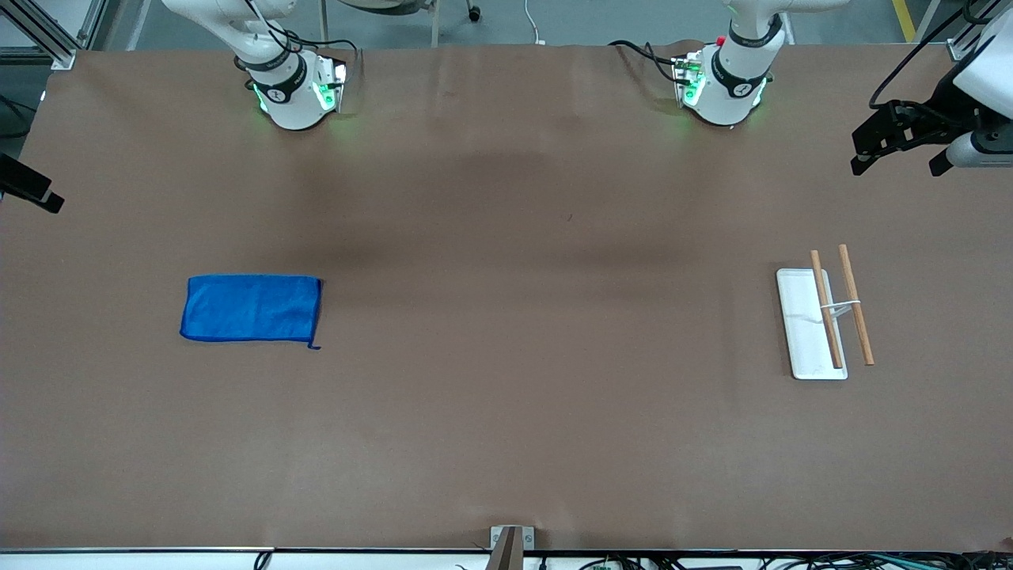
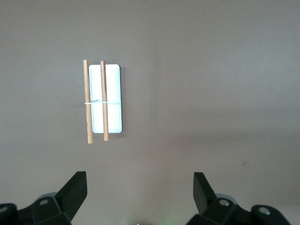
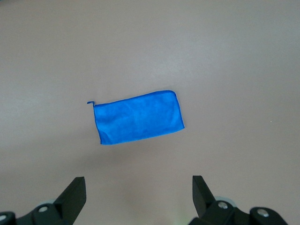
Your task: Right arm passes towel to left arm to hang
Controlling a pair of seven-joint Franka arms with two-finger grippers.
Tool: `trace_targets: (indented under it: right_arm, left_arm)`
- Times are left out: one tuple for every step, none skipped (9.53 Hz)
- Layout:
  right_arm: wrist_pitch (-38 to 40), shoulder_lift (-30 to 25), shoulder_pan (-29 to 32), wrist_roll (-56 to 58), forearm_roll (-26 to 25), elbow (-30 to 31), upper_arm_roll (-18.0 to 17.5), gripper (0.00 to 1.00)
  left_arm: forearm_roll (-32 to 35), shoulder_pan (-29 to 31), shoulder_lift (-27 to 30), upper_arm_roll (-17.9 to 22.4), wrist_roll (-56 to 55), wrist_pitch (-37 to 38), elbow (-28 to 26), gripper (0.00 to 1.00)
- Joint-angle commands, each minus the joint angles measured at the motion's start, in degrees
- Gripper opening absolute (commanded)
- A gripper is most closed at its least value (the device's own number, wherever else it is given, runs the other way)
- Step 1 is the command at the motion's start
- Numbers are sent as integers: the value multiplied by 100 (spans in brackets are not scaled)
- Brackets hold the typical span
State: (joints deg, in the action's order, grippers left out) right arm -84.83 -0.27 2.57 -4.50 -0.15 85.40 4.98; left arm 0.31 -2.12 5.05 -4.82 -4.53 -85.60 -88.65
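Note:
The bright blue towel [image 1: 252, 309] lies flat on the brown table toward the right arm's end, its small loop at one corner; it also shows in the right wrist view [image 3: 138, 117]. The rack, a white base [image 1: 804, 332] with two wooden bars [image 1: 856, 305], stands toward the left arm's end and shows in the left wrist view [image 2: 112, 101]. My right gripper [image 3: 138, 187] is open and empty, high over the table near the towel. My left gripper [image 2: 139, 187] is open and empty, high over the table near the rack; it shows at the front view's edge [image 1: 898, 162].
The two arm bases [image 1: 297, 95] [image 1: 724, 87] stand along the table's edge farthest from the front camera. A small bracket [image 1: 510, 546] sits at the table's nearest edge. The wide brown tabletop [image 1: 538, 317] stretches between towel and rack.

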Motion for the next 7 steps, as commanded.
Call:
trace_targets:
  right_arm:
    - [28, -61, 25, 46, -99, 47, -15, 100]
    - [28, -61, 25, 46, -99, 47, -15, 100]
    - [28, -61, 33, 37, -99, 47, -15, 100]
    - [28, -61, 33, 37, -99, 56, -15, 100]
    - [19, -61, 25, 37, -99, 39, -15, 100]
    - [19, -26, 25, 80, -143, 21, -15, 100]
    - [-16, 96, 16, 98, -169, 21, -15, 100]
  left_arm:
    - [12, -16, -110, -1, 75, 60, -29, 100]
    - [12, -16, -110, -2, 75, 70, -29, 100]
    - [12, 1, -110, -2, 75, 209, 58, 100]
    - [12, 10, -171, -2, 75, 436, 215, 100]
    - [12, 28, -267, -2, 75, 447, 260, 100]
    - [-5, 28, -268, -2, 49, 465, 235, 100]
    - [12, 10, -268, -2, 48, 474, 226, 100]
